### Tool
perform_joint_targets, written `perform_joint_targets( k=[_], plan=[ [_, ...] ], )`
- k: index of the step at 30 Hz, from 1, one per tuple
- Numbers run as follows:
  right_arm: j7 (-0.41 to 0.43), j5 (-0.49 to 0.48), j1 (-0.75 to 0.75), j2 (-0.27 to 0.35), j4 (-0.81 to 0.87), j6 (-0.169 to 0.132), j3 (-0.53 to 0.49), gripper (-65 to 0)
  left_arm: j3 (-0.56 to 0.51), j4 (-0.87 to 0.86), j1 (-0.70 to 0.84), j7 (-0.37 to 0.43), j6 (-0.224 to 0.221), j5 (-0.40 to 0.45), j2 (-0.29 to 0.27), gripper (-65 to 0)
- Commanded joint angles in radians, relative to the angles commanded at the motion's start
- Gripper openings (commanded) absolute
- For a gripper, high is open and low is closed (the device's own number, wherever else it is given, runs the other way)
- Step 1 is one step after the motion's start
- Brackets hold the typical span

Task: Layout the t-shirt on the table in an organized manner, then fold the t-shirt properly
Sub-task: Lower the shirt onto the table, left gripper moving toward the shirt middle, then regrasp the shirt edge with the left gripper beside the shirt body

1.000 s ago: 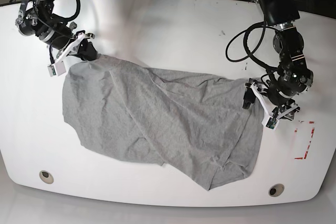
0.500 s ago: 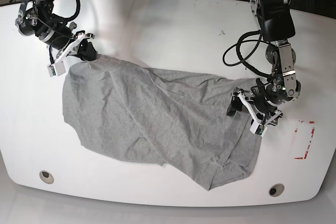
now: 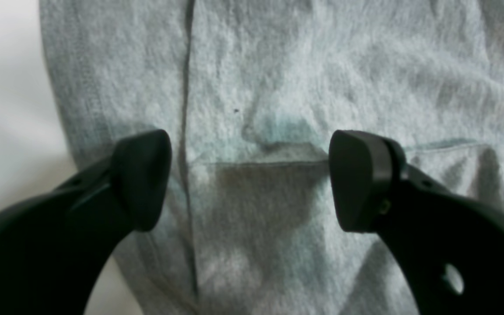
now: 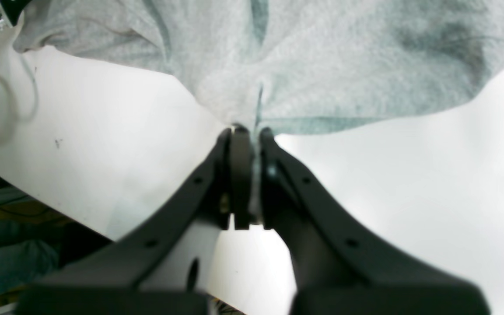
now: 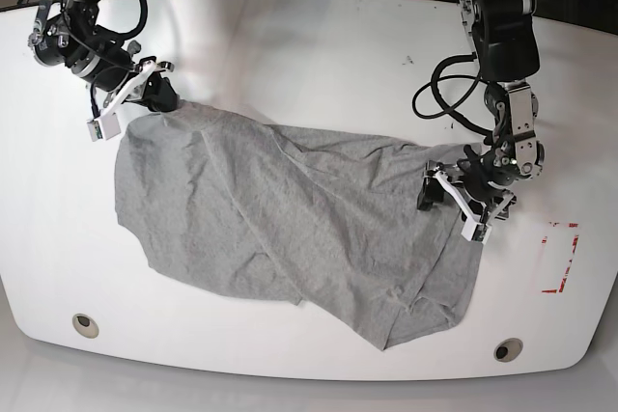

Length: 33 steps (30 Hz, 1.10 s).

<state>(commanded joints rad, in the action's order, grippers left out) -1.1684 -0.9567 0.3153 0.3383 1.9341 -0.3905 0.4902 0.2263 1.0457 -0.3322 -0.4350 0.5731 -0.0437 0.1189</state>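
The heather-grey t-shirt [image 5: 290, 219] lies spread but wrinkled across the middle of the white desk [image 5: 309, 45], running from the upper left of the base frame down toward the lower right, with folds and a bunched corner near the bottom edge. At the upper left of the base frame, the right gripper [image 4: 247, 135] has its jaws pressed together on a pinch of the shirt's edge, the cloth fanning out above them in the wrist view. At the right of the base frame, the left gripper [image 3: 250, 179] sits over the shirt's right edge, its jaws wide apart with a seam and a fold of fabric between them, nothing clamped. A red dashed mark [image 5: 562, 258] shows at the desk's right, clear of the cloth.
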Motion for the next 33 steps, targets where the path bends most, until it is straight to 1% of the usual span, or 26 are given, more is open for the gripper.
perform_joint_targets(
  k=[8,13,20,33],
  plan=[
    [0.0,0.0,0.0,0.0,0.0,0.0,0.0,-65.0,-0.002,-0.003,0.003,0.0,0.0,0.0,0.0,-11.5],
    [0.0,0.0,-0.002,0.0,0.0,0.0,0.0,-65.0,-0.003,-0.005,0.014,-0.002,0.002,0.002,-0.018,-11.5],
    [0.0,0.0,-0.002,0.0,0.0,0.0,0.0,-65.0,-0.071,-0.005,0.026,-0.005,0.0,0.002,-0.02,-11.7],
    [0.0,0.0,-0.002,0.0,0.0,0.0,0.0,-65.0,-0.078,0.008,0.052,-0.011,-0.003,-0.005,-0.021,-11.7]
  ],
)
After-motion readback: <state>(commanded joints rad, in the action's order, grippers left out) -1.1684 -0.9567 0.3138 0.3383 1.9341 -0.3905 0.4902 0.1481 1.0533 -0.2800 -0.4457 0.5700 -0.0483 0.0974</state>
